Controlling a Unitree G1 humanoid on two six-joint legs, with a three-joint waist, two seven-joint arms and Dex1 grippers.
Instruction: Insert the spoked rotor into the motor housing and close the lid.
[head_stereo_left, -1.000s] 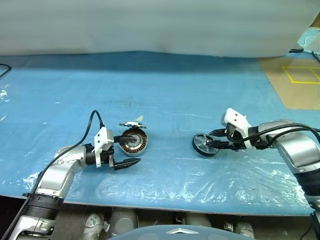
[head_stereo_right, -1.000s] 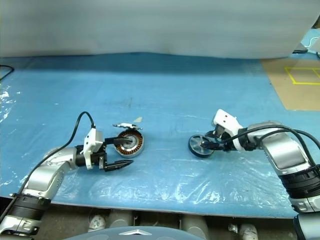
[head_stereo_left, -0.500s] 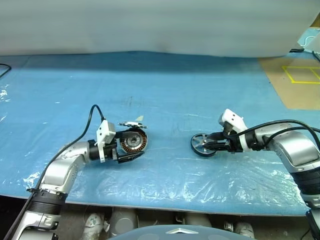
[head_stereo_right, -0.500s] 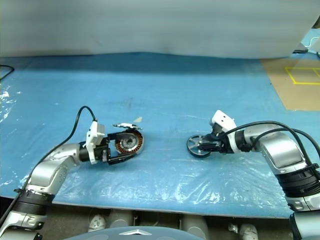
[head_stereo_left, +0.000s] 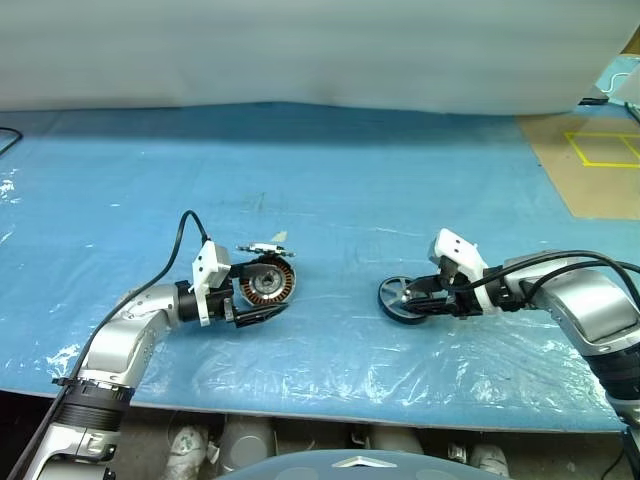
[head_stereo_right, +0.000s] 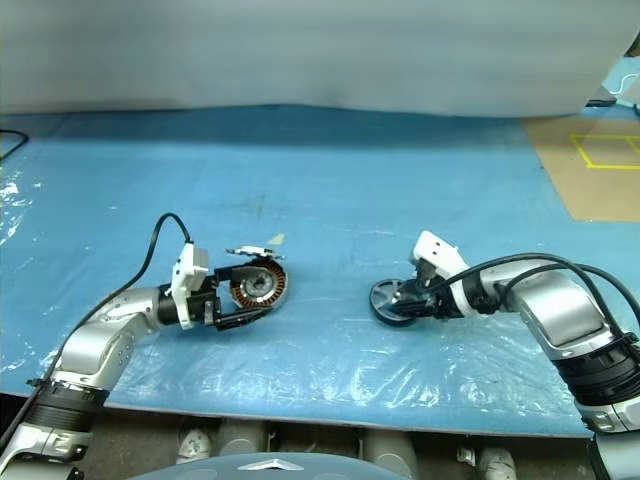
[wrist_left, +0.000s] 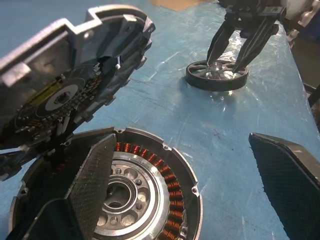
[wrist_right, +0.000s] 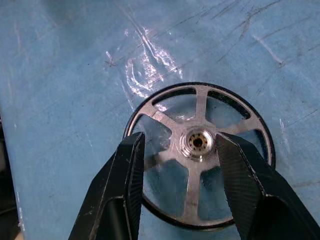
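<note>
**Right jaws straddle the rotor's hub; housing waits to the left**

Seen against the blue sheet (head_stereo_left: 330, 200) is the rotor (head_stereo_left: 402, 297), its axis pointing up, black rim outermost and silver spokes meeting at a small hub (wrist_right: 198, 141). The right gripper (wrist_right: 175, 150) comes down on it at a slant from the robot's right, its two fingers about half parted and set one on each side of the hub, reaching down between the spokes inside the rim. Whether the pads already press on the hub cannot be told, nor whether the rotor is lifted. The right arm is plainly the nearer one.

Well apart, toward the robot's left, sits the housing (head_stereo_left: 268, 283), copper windings ringing its metal hub, open side up. Its lid (wrist_left: 75, 75) stands raised on the hinge at the far edge, tilted over the cup. The left gripper (head_stereo_left: 252, 302) reaches in level from the left with jaws wide, one finger (wrist_left: 90, 185) lying over the cup and the other on the near side, outside it.

Between rotor and housing the sheet is bare, so the carry across looks clear. The likely obstacles are at the cup itself: the leaning lid and the left finger over the opening.
</note>
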